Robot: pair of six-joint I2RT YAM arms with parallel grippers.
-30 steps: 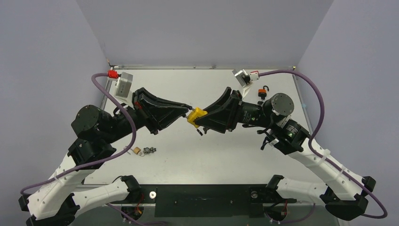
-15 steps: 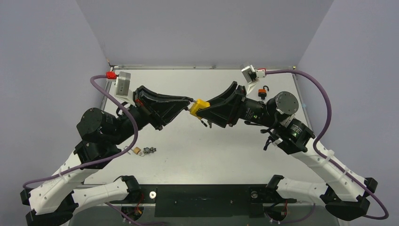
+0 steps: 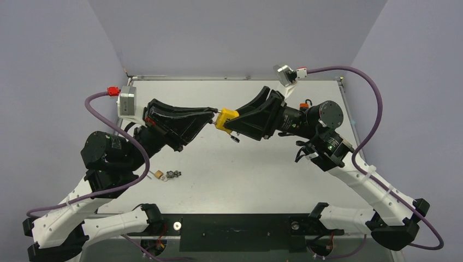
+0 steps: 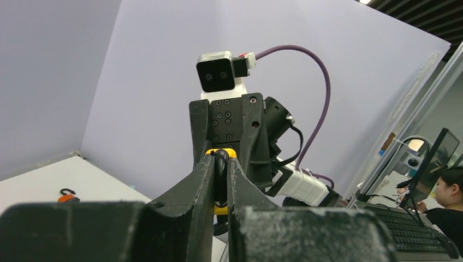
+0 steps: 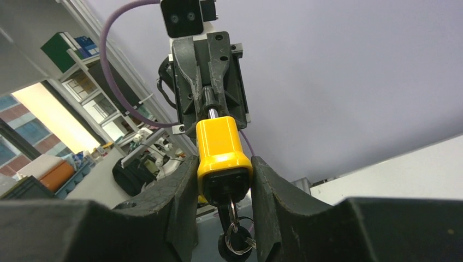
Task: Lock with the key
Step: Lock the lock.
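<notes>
A yellow padlock (image 3: 226,119) hangs in mid-air over the middle of the table, held between both grippers. My right gripper (image 3: 233,123) is shut on its yellow body (image 5: 221,144). A key on a ring (image 5: 236,240) sticks out of the lock's underside, between the right fingers. My left gripper (image 3: 213,113) is shut on the lock's dark shackle (image 4: 221,173), and the yellow body (image 4: 233,152) shows just past the fingertips. In the right wrist view the shackle (image 5: 209,112) runs from the lock's top into the left gripper (image 5: 208,93).
An orange padlock (image 3: 304,105) with an open shackle lies at the back right of the table, partly behind the right arm, and shows in the left wrist view (image 4: 66,196). A small brass lock (image 3: 158,174) and a bunch of keys (image 3: 173,174) lie on the near left.
Both grippers have carried the yellow padlock a little farther back and higher, still gripping it. Both wrists have turned.
</notes>
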